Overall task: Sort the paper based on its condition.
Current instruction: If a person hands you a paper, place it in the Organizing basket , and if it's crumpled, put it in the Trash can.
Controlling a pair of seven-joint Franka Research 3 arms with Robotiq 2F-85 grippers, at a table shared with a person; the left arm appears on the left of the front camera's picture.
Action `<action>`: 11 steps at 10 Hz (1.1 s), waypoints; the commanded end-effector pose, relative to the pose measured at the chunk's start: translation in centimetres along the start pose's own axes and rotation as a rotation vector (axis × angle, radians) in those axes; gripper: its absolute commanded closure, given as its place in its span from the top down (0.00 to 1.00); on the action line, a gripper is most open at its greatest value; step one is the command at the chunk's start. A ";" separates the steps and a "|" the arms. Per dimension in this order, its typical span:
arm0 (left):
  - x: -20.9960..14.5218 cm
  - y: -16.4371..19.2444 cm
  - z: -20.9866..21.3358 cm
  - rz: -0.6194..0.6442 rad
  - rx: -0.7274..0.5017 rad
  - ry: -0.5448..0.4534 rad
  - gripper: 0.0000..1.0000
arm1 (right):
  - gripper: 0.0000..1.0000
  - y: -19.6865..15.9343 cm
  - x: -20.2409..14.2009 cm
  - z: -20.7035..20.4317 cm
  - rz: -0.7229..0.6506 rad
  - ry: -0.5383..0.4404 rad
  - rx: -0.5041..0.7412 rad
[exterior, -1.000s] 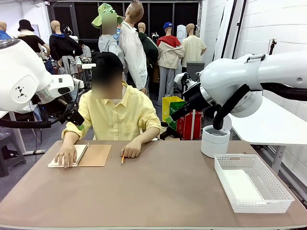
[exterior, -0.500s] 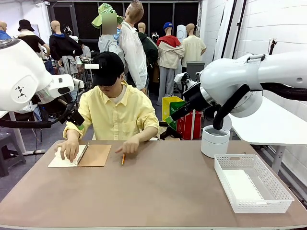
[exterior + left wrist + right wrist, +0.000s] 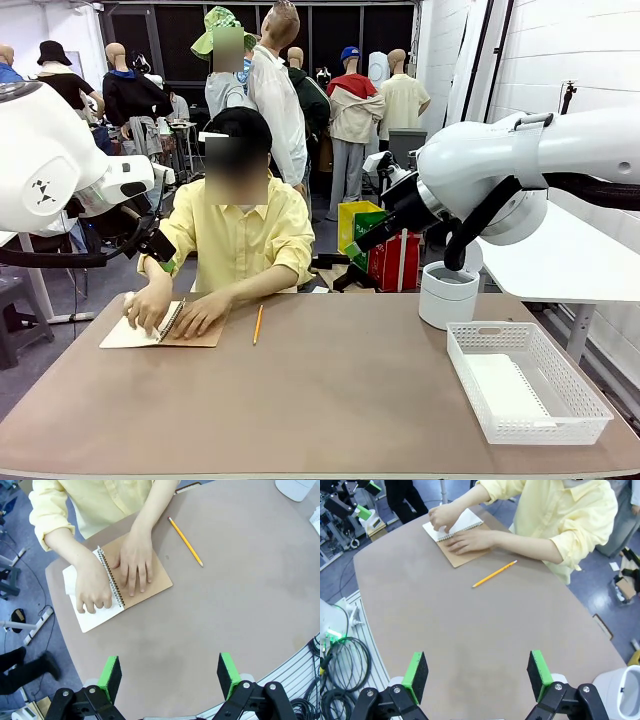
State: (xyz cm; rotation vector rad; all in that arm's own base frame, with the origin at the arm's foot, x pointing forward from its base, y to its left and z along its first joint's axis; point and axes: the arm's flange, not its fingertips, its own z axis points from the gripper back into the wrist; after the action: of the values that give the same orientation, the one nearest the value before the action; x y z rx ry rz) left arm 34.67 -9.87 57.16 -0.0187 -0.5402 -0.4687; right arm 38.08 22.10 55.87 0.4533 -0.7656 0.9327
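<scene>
The paper (image 3: 92, 621) is the white page of an open spiral notebook (image 3: 150, 577) lying straight ahead of the left gripper (image 3: 170, 674), near the table's rounded far edge on the person's side. One hand (image 3: 94, 587) presses on the white page and the other hand (image 3: 135, 562) lies flat on the brown cover, so both hands and forearms cover most of it. A yellow pencil (image 3: 185, 541) lies on the table ahead and to the right of that gripper, just beside the notebook and apart from it.

The left gripper hangs high above the table (image 3: 220, 610) with its jaws spread wide and nothing between the green pads (image 3: 110, 677); bare brown tabletop lies between it and the notebook.

The right gripper (image 3: 477, 677) is likewise wide open and holds nothing, above a broad bare stretch of table. From it the pencil (image 3: 494, 574) lies ahead, the notebook (image 3: 462, 550) farther on to the left, with the person's sleeve (image 3: 570, 545) ahead on the right.

In the front view a white basket (image 3: 560, 395) sits at the table's right side and a white cylinder-shaped bin (image 3: 448, 293) behind it; between them and the notebook the tabletop is open.
</scene>
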 end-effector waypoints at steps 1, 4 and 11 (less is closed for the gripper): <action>0.0 0.1 0.0 -0.002 0.004 0.000 1.00 | 1.00 0.1 0.0 0.0 -0.005 0.003 -0.003; 0.0 0.1 0.0 -0.002 0.004 0.000 1.00 | 1.00 0.1 0.0 0.0 -0.005 0.003 -0.003; 0.0 0.1 0.0 -0.002 0.004 0.000 1.00 | 1.00 0.1 0.0 0.0 -0.005 0.003 -0.003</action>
State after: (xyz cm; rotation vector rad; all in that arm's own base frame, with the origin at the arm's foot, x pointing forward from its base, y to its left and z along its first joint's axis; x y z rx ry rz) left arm 34.67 -9.87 57.16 -0.0187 -0.5402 -0.4687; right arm 38.08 22.10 55.87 0.4533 -0.7656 0.9327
